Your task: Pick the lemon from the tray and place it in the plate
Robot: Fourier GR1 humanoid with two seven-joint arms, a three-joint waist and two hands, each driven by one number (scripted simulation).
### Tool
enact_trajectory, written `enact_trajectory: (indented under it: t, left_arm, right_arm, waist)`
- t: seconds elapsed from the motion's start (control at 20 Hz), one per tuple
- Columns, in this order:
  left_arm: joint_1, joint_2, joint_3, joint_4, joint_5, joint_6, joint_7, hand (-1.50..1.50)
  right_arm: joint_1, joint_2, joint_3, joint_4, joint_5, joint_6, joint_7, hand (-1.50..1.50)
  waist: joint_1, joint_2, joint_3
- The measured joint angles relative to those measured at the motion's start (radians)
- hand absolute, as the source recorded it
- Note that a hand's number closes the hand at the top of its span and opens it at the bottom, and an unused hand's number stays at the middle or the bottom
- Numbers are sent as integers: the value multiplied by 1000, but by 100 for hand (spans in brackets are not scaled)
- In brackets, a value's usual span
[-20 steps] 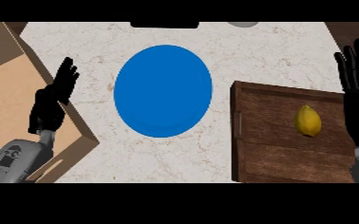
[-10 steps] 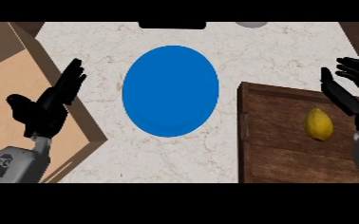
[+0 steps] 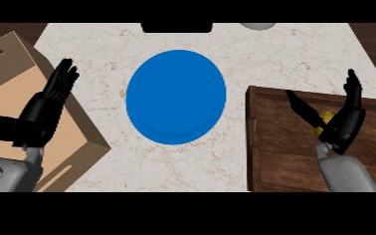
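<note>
A yellow lemon (image 3: 323, 119) lies on the dark wooden tray (image 3: 283, 144) at the right; only a small part of it shows. My right hand (image 3: 342, 124) is over the tray directly at the lemon, open, with thumb and fingers spread to either side of it and hiding most of it. Whether the hand touches the lemon I cannot tell. The blue plate (image 3: 176, 96) sits in the middle of the marble counter, left of the tray. My left hand (image 3: 46, 109) rests open at the left edge, fingers up.
A light cardboard box (image 3: 29, 99) lies under the left hand at the counter's left side. A black object (image 3: 176, 27) and a grey round object (image 3: 257, 26) sit at the counter's far edge. Bare marble lies between plate and tray.
My right hand has come in from the right edge over the tray and now covers most of the lemon. The view has shifted slightly, and the left hand stays resting.
</note>
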Motion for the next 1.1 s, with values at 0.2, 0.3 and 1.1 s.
enact_trajectory:
  t: [0.2,0.3,1.1]
  left_arm:
    - [17,3,15,0,-7,1,-9,0]
    - [23,4,22,-1,-5,-1,-12,0]
    - [45,3,32,-24,-19,10,3,0]
  right_arm:
    - [29,6,26,4,115,-54,86,-150]
    - [53,-2,37,19,162,-54,148,-150]
    - [81,-197,154,-94,345,370,859,-150]
  waist:
    - [-13,-5,-1]
    - [-18,-5,-2]
    - [-29,-10,-4]
